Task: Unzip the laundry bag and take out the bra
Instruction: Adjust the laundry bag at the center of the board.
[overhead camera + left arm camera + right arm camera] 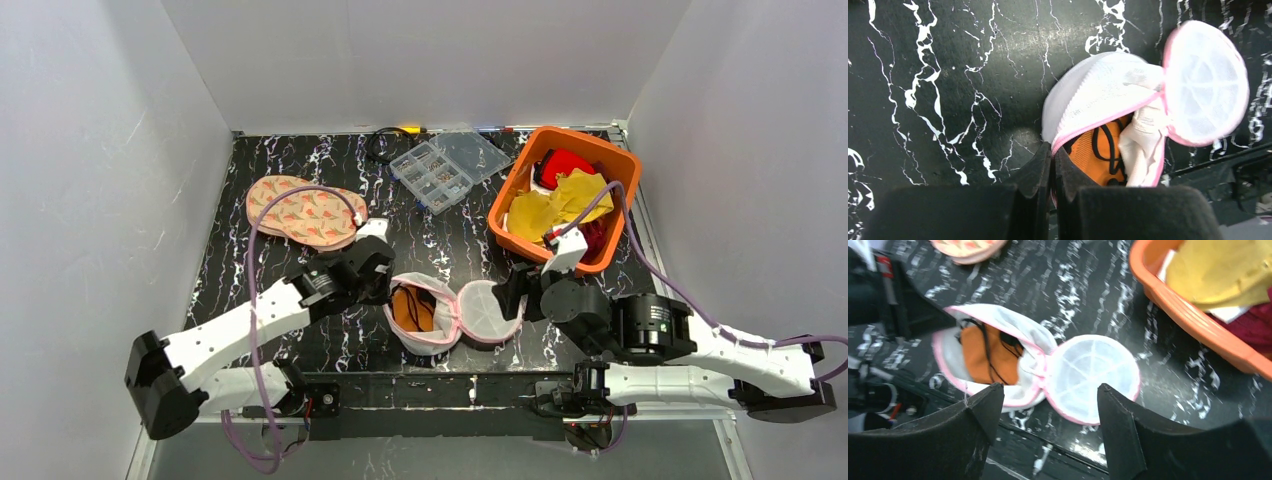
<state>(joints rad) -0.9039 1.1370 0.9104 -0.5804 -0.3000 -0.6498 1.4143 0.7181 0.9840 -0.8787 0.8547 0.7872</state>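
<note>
Bag (432, 336) lies open on tabletop (450, 245), lid (490, 310) flipped to bag's right, orange bra (408, 310) inside. Left pincer (1053, 161) is pressed together on bag's left rim. Right pincer (512, 292) is spread just right of lid; bra lies leftward past lid.

Orange basket (590, 140), clear compartment box (450, 165) and patterned pad (305, 212) sit apart
</note>
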